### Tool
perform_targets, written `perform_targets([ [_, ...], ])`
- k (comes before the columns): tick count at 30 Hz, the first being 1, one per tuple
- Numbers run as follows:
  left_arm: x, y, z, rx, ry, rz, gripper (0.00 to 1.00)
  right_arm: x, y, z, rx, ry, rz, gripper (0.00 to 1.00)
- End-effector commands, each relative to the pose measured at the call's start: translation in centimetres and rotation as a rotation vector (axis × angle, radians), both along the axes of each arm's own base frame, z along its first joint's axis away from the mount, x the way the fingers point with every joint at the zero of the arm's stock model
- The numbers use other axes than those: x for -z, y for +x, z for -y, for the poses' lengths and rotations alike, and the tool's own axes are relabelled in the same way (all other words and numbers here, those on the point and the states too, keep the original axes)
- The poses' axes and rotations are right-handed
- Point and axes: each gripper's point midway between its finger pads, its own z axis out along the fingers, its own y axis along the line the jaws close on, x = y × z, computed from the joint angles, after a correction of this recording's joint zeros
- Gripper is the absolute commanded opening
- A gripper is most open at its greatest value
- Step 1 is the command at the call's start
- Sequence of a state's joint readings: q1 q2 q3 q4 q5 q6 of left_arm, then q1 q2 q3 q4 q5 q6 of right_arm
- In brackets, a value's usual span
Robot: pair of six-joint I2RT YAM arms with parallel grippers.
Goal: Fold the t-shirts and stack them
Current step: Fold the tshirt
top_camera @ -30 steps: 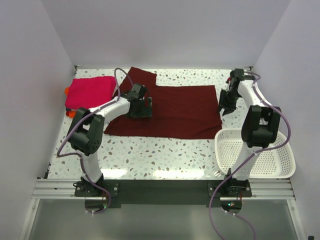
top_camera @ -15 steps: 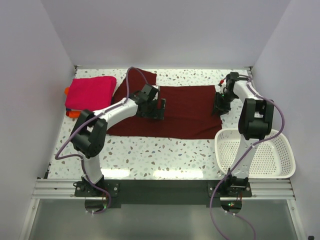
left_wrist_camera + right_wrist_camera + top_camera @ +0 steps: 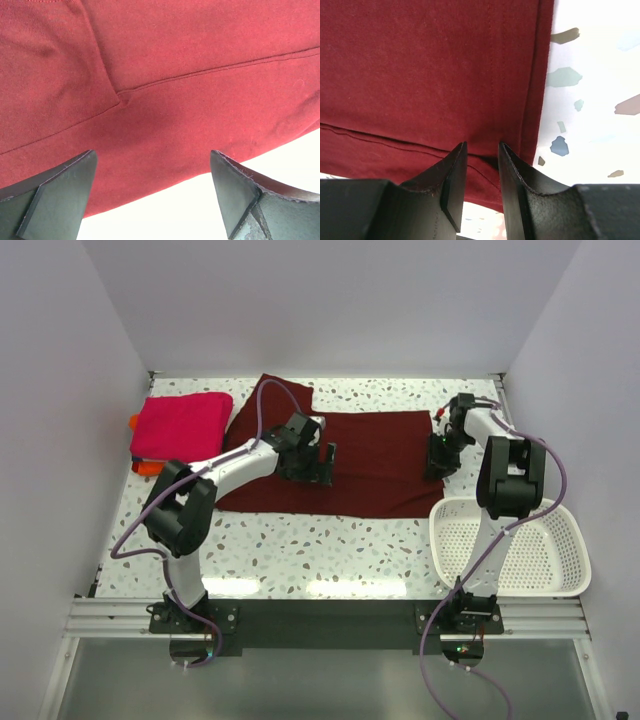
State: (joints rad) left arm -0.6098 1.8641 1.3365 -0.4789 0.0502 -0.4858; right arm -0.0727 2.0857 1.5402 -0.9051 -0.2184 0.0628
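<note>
The left arm rises from its base at the near edge, bends at a bulky elbow joint over the left side of the worktop (image 3: 330, 540), and stretches its white forearm to the right and away, out over the dark maroon t-shirt (image 3: 375, 455). Its wrist is tipped down, so the left hand (image 3: 325, 462) hangs over the middle of the cloth, near the near-side edge. That hand is spread wide and holds nothing. From its wrist camera, the two dark pads (image 3: 65, 190) stand far apart, with a seam and the edge of the shirt showing between them.

The right arm stands up from its base beside the white slotted basket (image 3: 505, 502), reaches toward the far right corner, then folds back at the wrist. This brings the right hand (image 3: 437, 462) down at the right edge of the maroon shirt. Its fingers (image 3: 452, 175) are drawn close, with only a narrow slot between them, right at the stitched hem by the corner. I cannot tell whether any cloth is pinched in that slot.

The maroon shirt lies spread flat across the far middle of the worktop, with one sleeve poking toward the back wall. At the far left lies the folded magenta-pink t-shirt (image 3: 180, 425), with the orange t-shirt (image 3: 147, 467) peeking out from under it.
</note>
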Motion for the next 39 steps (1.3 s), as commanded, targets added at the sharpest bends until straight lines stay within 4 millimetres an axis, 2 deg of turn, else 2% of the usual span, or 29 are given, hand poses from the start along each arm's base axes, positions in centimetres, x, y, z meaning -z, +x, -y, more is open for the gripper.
perform_targets([
  [1,-1.4,0.4,0.6,0.022,-0.038,0.046,1.00,-0.8,0.8,0.9,-0.016,-0.045,0.052,0.35],
  [18,-0.8,0.1,0.8,0.031,-0.050,0.035,1.00,-1.2,-1.0,1.5,-0.015,-0.087,0.033,0.34],
  [32,-0.5,-0.2,0.4,0.026,-0.042,0.039,1.00,-2.9,-2.0,1.5,-0.014,-0.091,0.044,0.31],
  [39,-0.5,-0.2,0.3,0.023,-0.041,0.042,1.00,-2.2,-2.5,0.7,-0.021,-0.045,0.016,0.30],
])
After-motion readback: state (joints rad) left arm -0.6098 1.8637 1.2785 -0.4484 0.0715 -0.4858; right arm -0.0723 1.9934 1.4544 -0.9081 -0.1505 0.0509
